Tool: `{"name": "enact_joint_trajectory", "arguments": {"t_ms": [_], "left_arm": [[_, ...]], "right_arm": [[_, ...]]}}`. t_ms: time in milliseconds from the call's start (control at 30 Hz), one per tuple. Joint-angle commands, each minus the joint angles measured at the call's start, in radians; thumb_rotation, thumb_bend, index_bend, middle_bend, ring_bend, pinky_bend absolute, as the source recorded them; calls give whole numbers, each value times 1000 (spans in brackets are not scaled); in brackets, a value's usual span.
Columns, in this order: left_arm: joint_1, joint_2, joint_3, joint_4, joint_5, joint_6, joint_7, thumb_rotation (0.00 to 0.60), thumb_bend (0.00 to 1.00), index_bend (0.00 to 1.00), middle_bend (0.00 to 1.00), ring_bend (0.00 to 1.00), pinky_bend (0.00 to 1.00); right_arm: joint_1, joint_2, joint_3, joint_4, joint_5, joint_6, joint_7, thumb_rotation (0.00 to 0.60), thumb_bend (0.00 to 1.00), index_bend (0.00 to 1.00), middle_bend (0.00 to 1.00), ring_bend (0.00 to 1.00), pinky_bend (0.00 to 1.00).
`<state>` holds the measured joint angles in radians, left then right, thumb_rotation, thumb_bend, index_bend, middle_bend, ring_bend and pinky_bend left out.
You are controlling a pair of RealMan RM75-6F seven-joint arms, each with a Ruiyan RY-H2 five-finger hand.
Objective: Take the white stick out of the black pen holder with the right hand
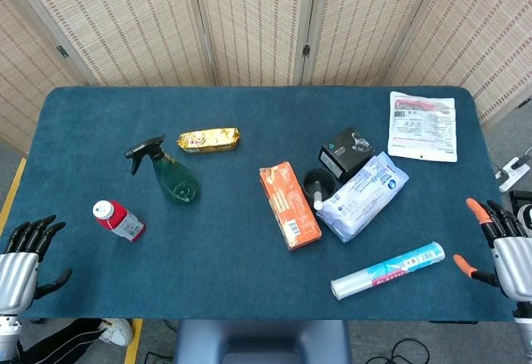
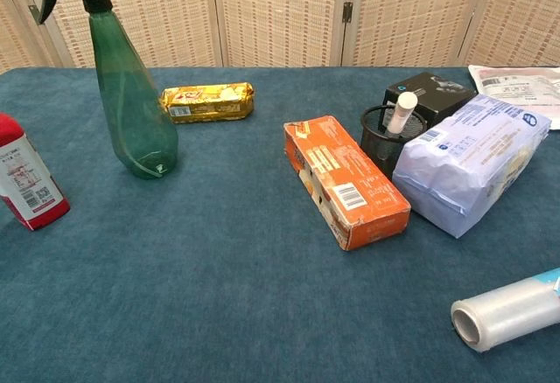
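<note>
A white stick [image 1: 317, 195] [image 2: 402, 113] leans inside the black mesh pen holder [image 1: 319, 188] [image 2: 388, 139], which stands upright between an orange box [image 1: 289, 205] [image 2: 345, 179] and a pale blue bag [image 1: 364, 194] [image 2: 472, 160]. My right hand [image 1: 499, 243] hovers off the table's right edge, fingers spread and holding nothing, far from the holder. My left hand [image 1: 23, 258] sits off the left front corner, fingers apart and empty. Neither hand shows in the chest view.
A small black box [image 1: 346, 153] stands just behind the holder. A clear film roll [image 1: 386, 271] lies near the front right edge. A green spray bottle [image 1: 166, 171], red bottle [image 1: 119, 220], gold packet [image 1: 209, 140] and white pouch [image 1: 424, 125] lie on the blue table [image 1: 216, 248].
</note>
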<state>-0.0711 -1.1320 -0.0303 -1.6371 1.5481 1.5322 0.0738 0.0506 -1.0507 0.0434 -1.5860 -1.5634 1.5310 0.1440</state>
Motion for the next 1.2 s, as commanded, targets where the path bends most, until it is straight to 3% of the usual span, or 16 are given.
{"name": "enact_joint_trajectory", "arguments": {"t_ms": [33,600,733,900,1100,1200], "left_arm": [[-5,-4,-2,-3,-5,-7,10,600,275,198,146,142,134],[13,0,5,10,12,25,-24,600,275,198,146,143,134],[23,-1,9,19,14,36,-42,600,276,199,146,142,135],[33,-2,14,29,15,48,-59,600,275,198,146,143,135],[44,1,14,40,8,58,-75,600,275,198,146,143,134],[48,3,11,45,5,61,-81,600,275,198,146,142,135]], "right_arm": [[5,-7,3,3,1,-5,-3,600,149,73,137,47,125],[5,11,9,2,28,-25,24,600,148,73,212,47,123],[64,23,23,-23,23,-103,13,600,149,91,232,48,123],[167,6,63,-54,39,-225,-23,600,149,185,251,51,124],[285,-76,115,-61,85,-344,-94,600,148,269,260,54,124],[325,-141,136,-40,111,-365,-135,600,67,337,284,67,125]]}}
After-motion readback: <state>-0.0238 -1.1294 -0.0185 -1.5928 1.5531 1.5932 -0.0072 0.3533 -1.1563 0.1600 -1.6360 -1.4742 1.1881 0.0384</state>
